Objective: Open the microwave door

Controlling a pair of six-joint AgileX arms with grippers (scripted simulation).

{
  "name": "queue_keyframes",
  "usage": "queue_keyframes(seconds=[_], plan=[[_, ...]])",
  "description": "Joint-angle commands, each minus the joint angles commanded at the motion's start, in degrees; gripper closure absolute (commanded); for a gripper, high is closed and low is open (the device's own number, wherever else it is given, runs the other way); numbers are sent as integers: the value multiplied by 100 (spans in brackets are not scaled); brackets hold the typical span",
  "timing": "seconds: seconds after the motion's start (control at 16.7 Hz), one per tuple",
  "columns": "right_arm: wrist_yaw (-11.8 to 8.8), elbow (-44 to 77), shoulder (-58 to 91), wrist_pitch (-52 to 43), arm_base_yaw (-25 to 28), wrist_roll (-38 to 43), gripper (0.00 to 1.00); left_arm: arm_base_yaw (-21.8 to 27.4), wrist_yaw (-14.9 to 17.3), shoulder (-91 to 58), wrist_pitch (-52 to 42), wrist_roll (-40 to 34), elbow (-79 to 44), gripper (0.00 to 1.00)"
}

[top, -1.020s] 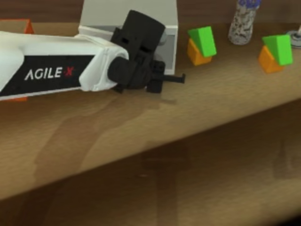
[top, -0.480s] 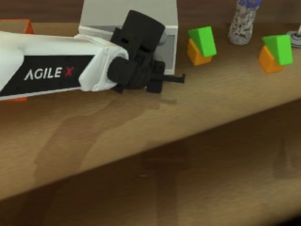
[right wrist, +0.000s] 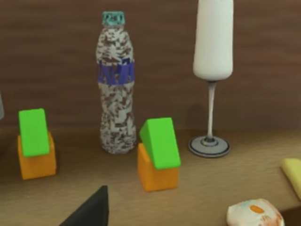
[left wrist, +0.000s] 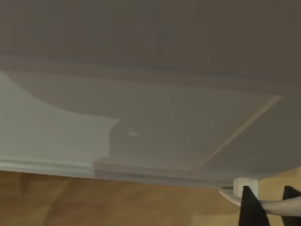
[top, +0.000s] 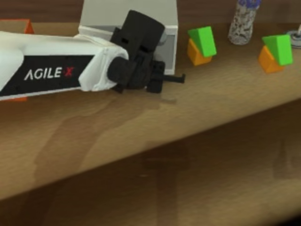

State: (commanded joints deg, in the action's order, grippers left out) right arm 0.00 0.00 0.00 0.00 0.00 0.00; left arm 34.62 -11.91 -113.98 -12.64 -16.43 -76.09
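Top view shows nothing moved: left gripper (top: 175, 78) stays at the microwave door (top: 170, 49), grip unclear, door apparently shut.

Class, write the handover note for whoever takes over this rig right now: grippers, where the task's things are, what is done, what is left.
Left gripper: at the microwave's front right corner, low by the table; fingers not readable. The left wrist view is filled by the door at close range.
Right gripper: only a dark tip shows in its wrist view, over the table's right side.
Microwave: at the table's back, left of centre.
Done: the approach to the door.
Left: the door looks closed; grip it and swing it open.
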Motion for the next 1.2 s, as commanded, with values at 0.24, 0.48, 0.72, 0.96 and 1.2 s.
queue_keyframes(seconds=[0.24, 0.48, 0.72, 0.96, 1.2], plan=[[0, 0, 0, 0, 0, 0, 0, 6, 103, 63, 48, 83, 90, 100], [0, 0, 0, 0, 0, 0, 0, -58, 190, 157, 123, 236, 236, 100], [0, 0, 0, 0, 0, 0, 0, -58, 190, 157, 123, 236, 236, 100], [0, 0, 0, 0, 0, 0, 0, -58, 190, 157, 123, 236, 236, 100], [0, 0, 0, 0, 0, 0, 0, -58, 190, 157, 123, 236, 236, 100]])
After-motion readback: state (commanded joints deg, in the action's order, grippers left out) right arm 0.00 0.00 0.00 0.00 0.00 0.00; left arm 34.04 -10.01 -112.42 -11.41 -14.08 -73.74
